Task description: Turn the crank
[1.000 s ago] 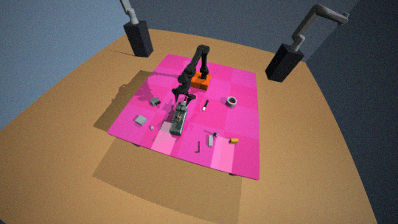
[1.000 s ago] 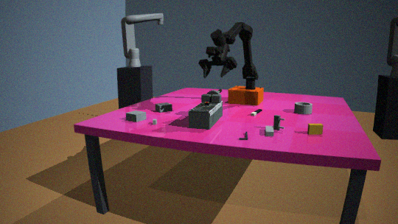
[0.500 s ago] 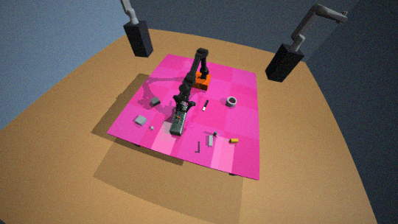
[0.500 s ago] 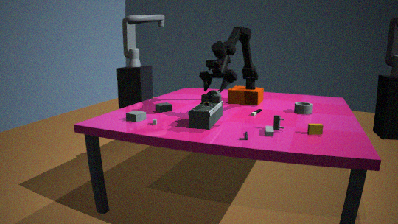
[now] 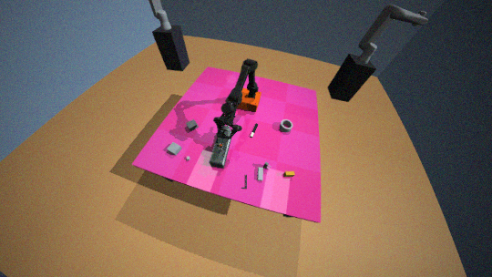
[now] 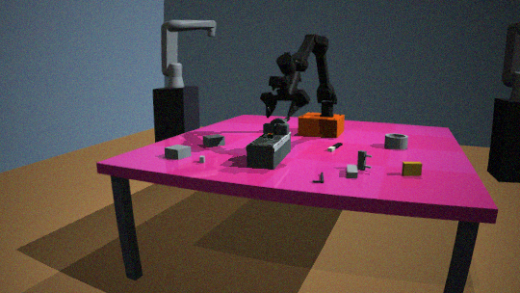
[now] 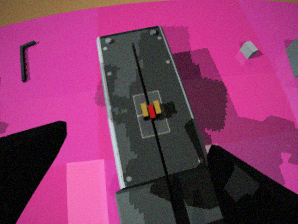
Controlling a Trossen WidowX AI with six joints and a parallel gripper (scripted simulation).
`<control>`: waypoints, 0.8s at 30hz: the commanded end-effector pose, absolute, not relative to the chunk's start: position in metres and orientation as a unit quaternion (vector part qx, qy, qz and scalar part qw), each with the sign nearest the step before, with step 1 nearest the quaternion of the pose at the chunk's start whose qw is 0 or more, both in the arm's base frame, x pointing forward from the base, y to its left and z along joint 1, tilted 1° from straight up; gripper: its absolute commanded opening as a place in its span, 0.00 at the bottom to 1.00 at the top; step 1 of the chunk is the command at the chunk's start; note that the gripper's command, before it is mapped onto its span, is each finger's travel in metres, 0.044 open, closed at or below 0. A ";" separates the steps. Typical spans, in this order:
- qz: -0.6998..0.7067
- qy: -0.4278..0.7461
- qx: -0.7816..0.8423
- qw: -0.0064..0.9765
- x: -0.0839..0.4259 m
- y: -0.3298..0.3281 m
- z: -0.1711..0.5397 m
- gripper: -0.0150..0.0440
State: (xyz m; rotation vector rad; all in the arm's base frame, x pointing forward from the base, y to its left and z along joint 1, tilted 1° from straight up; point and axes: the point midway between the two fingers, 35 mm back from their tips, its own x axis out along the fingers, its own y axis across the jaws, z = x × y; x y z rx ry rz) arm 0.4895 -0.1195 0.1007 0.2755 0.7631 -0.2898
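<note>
The grey machine (image 5: pixel 219 159) (image 6: pixel 261 156) (image 7: pixel 137 162) lies on the table, its slotted top towards the wrist camera. In the wrist view, the red pointer (image 7: pixel 151 111) sits between a left brass mark (image 7: pixel 144 110) and a right brass mark (image 7: pixel 157 106). It looks slightly offset towards the crank end; exact level is hard to judge. The end block (image 7: pixel 145 200) is at the bottom of the wrist view. My gripper (image 5: pixel 226 131) (image 6: pixel 278 118) (image 7: pixel 139 140) is open and empty, low over the crank end. The crank handle is not discernible.
Grey blocks (image 5: pixel 174 148) (image 6: pixel 177 152) and a small cube (image 6: pixel 202 159) (image 7: pixel 248 49) lie to one side. On the other are a grey ring (image 5: pixel 286 122) (image 6: pixel 396 143), a yellow block (image 5: pixel 289 174) (image 6: pixel 411 169) and a black angle piece (image 5: pixel 245 182) (image 7: pixel 23 62).
</note>
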 end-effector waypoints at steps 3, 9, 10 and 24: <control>-0.142 0.369 0.135 0.908 0.490 -0.120 0.119 1.00; -0.140 0.370 0.133 0.909 0.488 -0.120 0.154 1.00; -0.140 0.370 0.133 0.909 0.487 -0.120 0.154 1.00; -0.059 0.379 0.056 0.922 0.413 -0.128 0.154 1.00</control>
